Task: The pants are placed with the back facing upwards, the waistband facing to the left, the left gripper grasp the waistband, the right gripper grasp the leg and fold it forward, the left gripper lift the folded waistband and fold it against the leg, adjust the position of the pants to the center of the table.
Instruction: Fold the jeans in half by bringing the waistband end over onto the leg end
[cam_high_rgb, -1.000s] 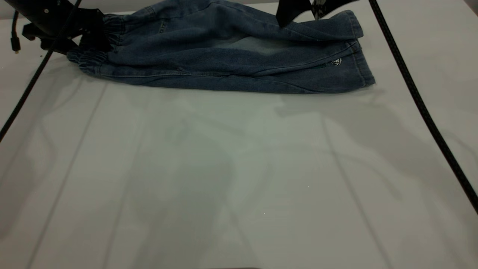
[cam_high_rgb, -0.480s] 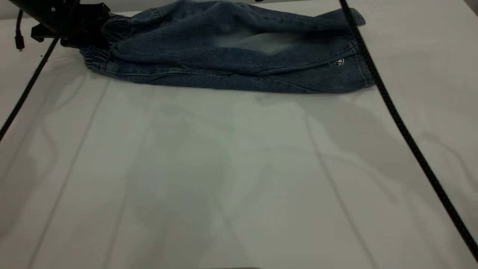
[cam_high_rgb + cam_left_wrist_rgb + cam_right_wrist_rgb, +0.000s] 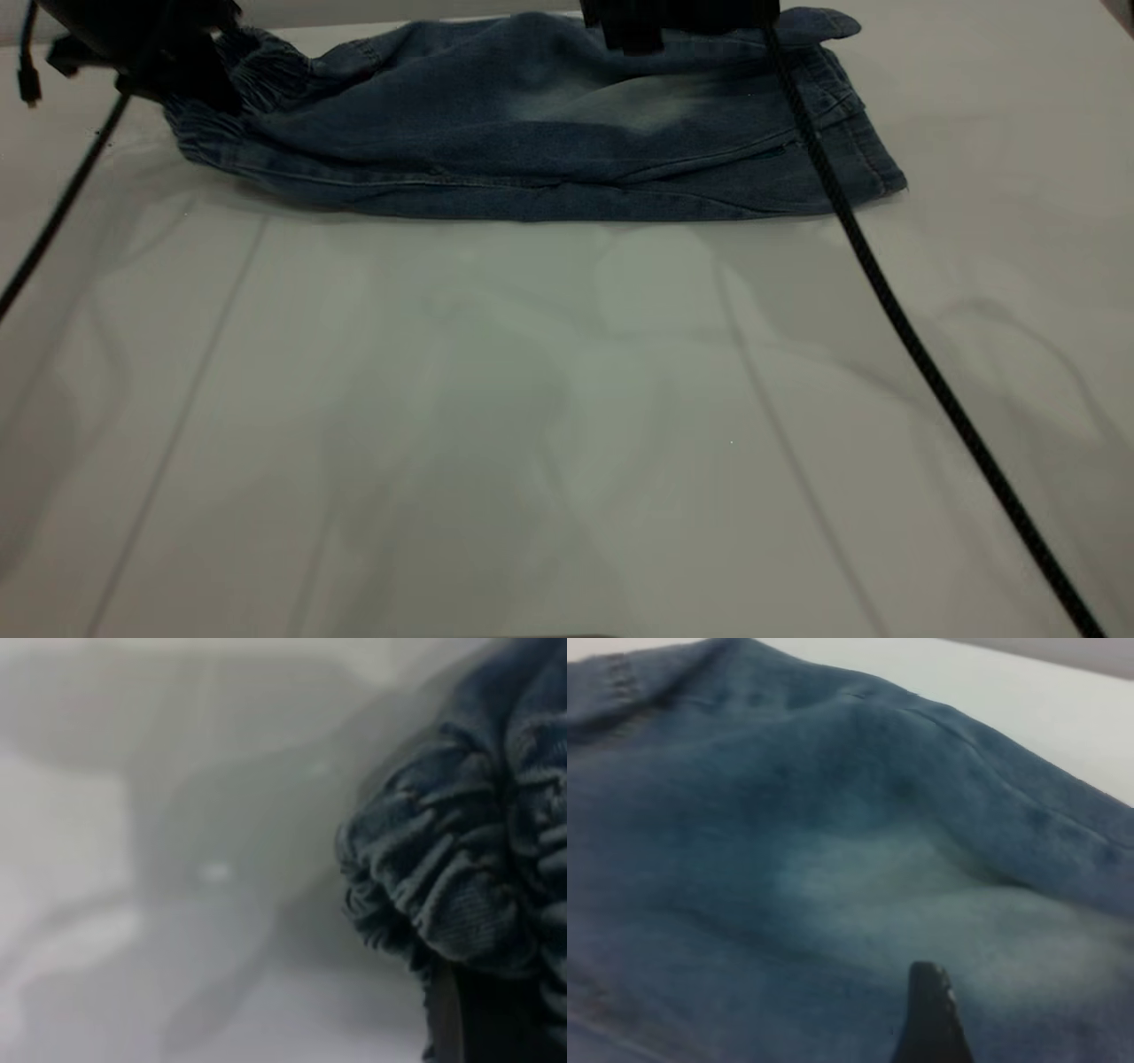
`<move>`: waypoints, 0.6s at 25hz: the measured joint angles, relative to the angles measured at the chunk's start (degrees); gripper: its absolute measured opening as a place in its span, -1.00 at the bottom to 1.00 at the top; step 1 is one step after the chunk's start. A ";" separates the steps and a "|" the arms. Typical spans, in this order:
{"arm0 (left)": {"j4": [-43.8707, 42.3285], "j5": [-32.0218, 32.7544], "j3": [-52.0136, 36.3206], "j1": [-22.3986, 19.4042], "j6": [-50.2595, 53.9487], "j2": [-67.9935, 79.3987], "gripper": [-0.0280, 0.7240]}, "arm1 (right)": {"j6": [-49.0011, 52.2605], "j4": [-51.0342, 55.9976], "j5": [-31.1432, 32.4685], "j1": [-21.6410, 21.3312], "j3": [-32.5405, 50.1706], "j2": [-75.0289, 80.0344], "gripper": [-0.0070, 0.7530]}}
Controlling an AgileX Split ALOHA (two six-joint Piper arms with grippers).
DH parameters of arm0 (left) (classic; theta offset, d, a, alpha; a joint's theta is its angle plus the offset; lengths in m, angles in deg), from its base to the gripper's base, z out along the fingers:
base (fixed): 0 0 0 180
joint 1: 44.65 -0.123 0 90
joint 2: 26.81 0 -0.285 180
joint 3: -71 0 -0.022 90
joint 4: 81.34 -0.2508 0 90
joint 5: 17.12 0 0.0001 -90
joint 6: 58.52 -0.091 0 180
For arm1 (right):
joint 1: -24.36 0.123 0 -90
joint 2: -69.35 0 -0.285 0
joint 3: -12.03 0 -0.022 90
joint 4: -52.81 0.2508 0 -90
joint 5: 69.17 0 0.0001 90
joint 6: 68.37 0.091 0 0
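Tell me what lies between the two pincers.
In the exterior view, only the pants: denim spans from the left pincer at the waistband to the right pincer.

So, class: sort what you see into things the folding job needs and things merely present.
Job:
pants
waistband
leg
left tool at the waistband
right tool over the pants
table

Merely present:
black cables

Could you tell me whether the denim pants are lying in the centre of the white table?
No, the dark-blue denim pants lie along the white table's far edge.
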 joint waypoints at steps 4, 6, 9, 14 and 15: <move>-2.31 4.71 0.00 0.06 -0.02 -4.22 -0.67 | 1.18 0.00 -1.07 0.00 -0.01 3.00 0.16; -2.59 5.99 0.00 0.06 -0.02 -6.30 -0.67 | 2.24 0.00 -1.02 0.00 -0.01 4.40 0.16; -2.79 6.90 0.00 0.31 -0.17 -9.29 -0.67 | 2.83 -0.05 -0.17 0.70 -0.06 6.15 0.16; -2.97 6.95 0.00 1.63 -1.55 -12.54 -0.67 | 2.83 -0.05 3.39 3.90 -0.12 7.43 0.16; -2.97 6.95 0.00 1.99 -1.59 -12.81 -0.67 | 2.83 -0.05 4.08 4.77 -0.12 7.43 0.16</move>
